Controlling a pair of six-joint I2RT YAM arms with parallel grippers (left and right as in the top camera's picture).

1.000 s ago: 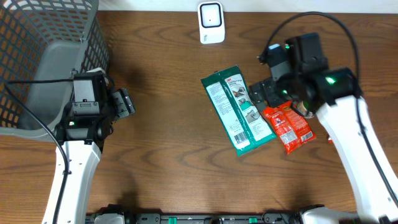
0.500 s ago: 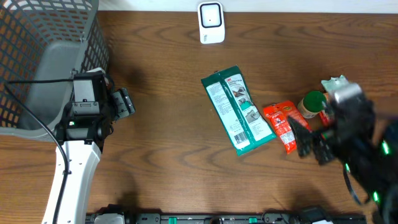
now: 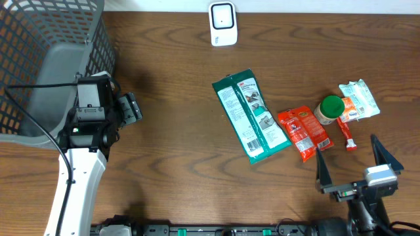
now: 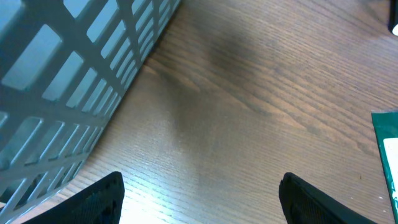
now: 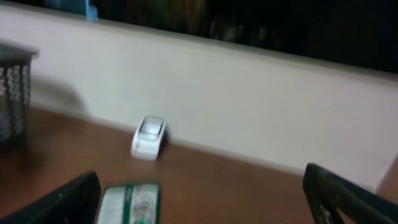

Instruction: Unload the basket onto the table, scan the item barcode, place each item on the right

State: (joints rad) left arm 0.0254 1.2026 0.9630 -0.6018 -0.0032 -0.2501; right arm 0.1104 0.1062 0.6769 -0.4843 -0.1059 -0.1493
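The basket [image 3: 46, 59] is seen at far left, with the left gripper [image 3: 130, 108] beside it, spread wide and empty. The green packet [image 3: 249, 117] lies mid-table, below the scanner [image 3: 222, 24] and well apart from both grippers. Only its edge is caught by the left wrist view. The right gripper [image 3: 354, 164], spread wide and empty, is placed right of it. The wall [image 5: 249, 106] is shown in its blurred wrist view, with probably the packet's top.

The right pincer [image 3: 348, 152] has pulled back from over the red packet [image 3: 303, 133] to the table [image 3: 177, 164] edge below it, uncovering a green-lidded jar [image 3: 330, 108], white pouch [image 3: 359, 100] and small red tube [image 3: 348, 134] just right of that packet.
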